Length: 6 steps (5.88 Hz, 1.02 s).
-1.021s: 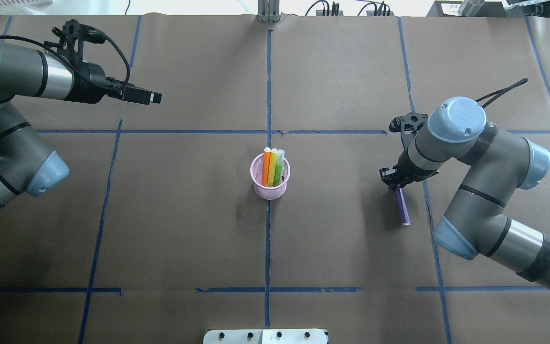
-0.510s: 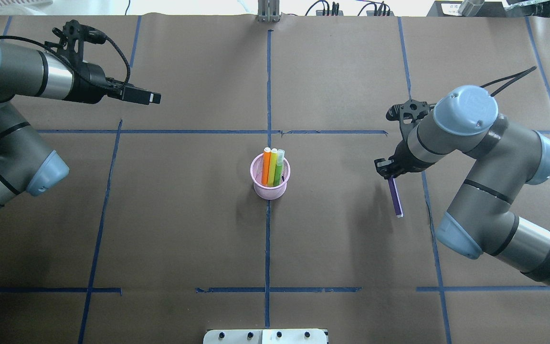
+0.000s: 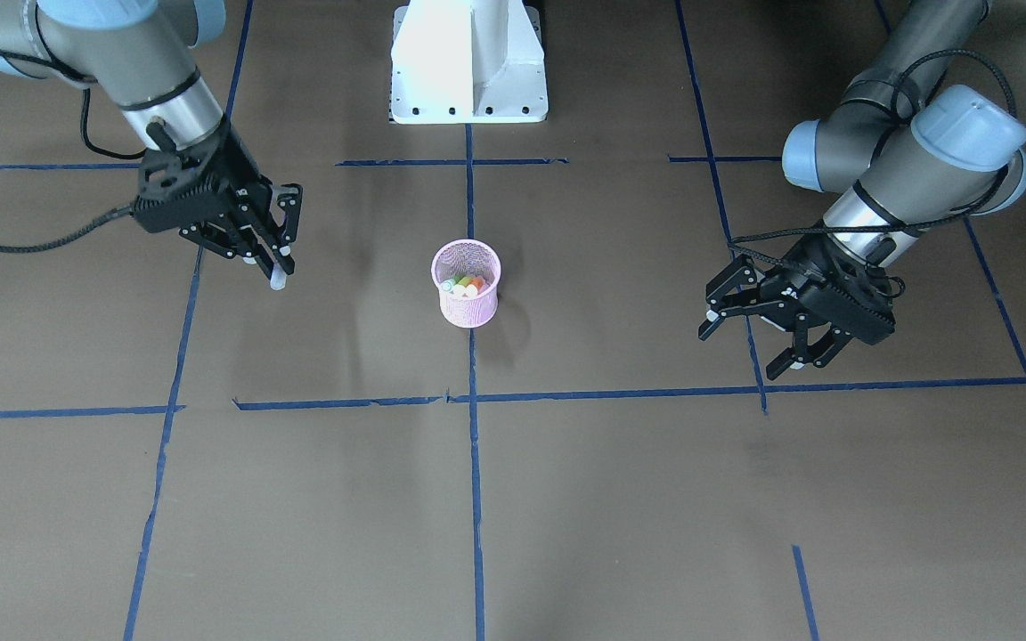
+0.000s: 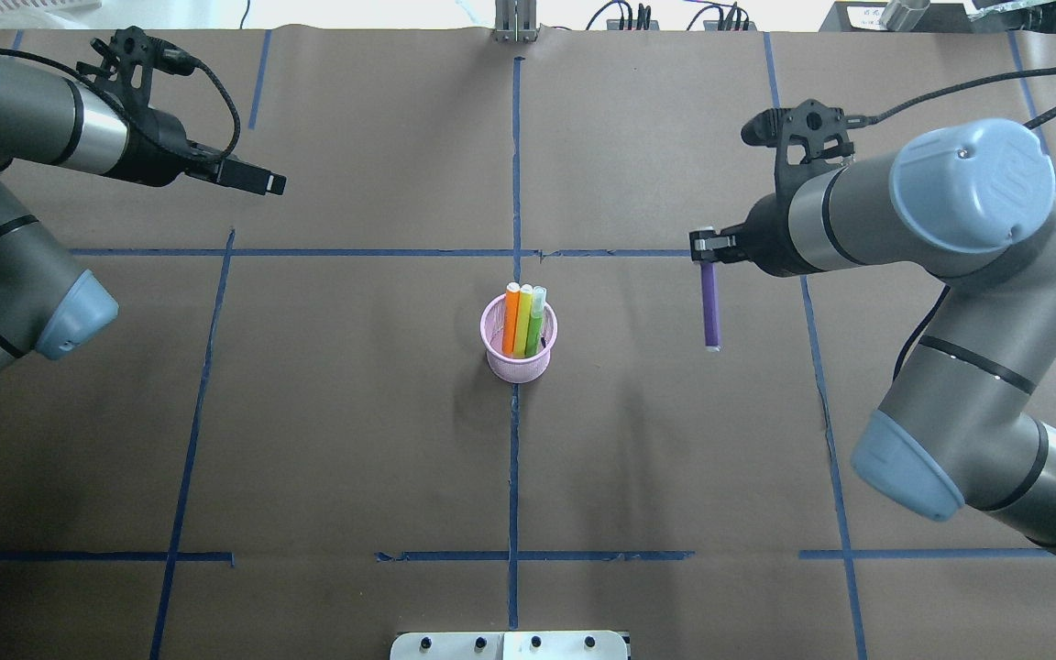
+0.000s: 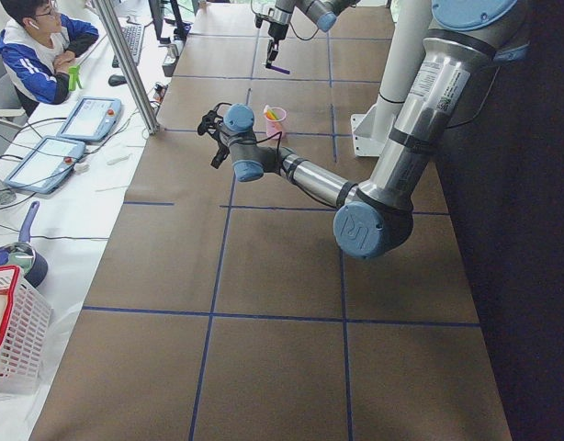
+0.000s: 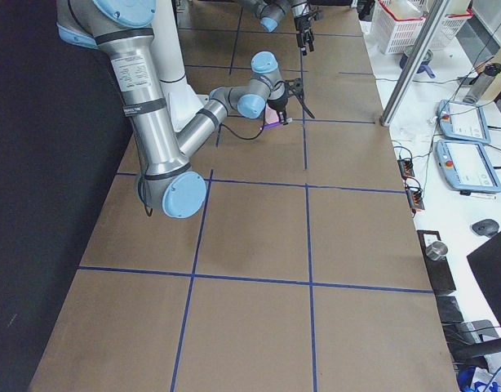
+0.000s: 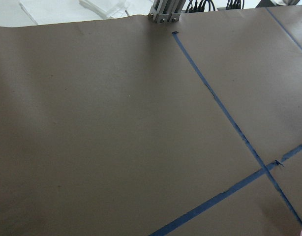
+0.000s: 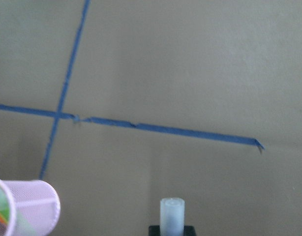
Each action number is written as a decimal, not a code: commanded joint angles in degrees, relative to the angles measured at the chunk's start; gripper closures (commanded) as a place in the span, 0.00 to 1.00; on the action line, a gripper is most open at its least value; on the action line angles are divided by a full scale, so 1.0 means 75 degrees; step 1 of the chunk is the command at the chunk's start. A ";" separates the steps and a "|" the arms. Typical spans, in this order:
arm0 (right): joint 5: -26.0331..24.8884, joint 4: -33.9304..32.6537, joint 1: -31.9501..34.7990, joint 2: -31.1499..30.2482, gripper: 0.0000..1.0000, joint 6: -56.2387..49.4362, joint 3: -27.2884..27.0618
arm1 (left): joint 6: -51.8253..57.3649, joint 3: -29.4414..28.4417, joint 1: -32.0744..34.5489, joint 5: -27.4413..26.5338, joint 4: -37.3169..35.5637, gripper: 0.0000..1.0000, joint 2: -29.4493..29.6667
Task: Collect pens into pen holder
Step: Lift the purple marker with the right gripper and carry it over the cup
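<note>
The pink mesh pen holder (image 4: 519, 353) stands at the table's middle, also in the front view (image 3: 466, 298). In it stand an orange pen (image 4: 511, 319), a yellow-green stick (image 4: 523, 321) and a green pen (image 4: 536, 316) with a pale cap. My right gripper (image 4: 705, 249) is shut on the purple pen (image 4: 711, 312), which hangs above the table to the right of the holder. Its pale cap shows in the front view (image 3: 278, 281) and the right wrist view (image 8: 171, 214), with the holder (image 8: 30, 206) at lower left. My left gripper (image 3: 758, 334) is open and empty, far left of the holder.
Blue tape lines (image 4: 514, 165) divide the brown paper table cover. The white robot base (image 3: 468, 62) stands at the near edge. A metal post (image 4: 515, 23) stands at the far edge. An operator (image 5: 43, 46) sits beyond the table with teach pendants (image 5: 84, 115).
My right gripper has lifted the purple pen off the table and carried it away from me and toward the holder. The left arm has drawn back slightly.
</note>
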<state>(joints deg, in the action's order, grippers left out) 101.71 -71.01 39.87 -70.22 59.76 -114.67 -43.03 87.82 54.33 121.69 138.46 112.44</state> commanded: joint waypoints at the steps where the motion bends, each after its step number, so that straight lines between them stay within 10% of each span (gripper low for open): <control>1: -0.2994 0.1712 -0.1205 0.0256 1.00 0.0071 -0.0075 | 0.0740 0.0021 0.0254 0.0215 -0.0726 0.00 -0.0003; 6: -0.6634 0.1769 -0.3088 0.1262 1.00 -0.0737 0.1140 | 0.0980 -0.0072 0.0525 0.0533 -0.1153 0.00 -0.0435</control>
<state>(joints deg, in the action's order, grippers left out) 54.48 -57.68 17.96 -62.90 55.30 -109.41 -35.76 87.32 58.24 125.64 129.83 110.38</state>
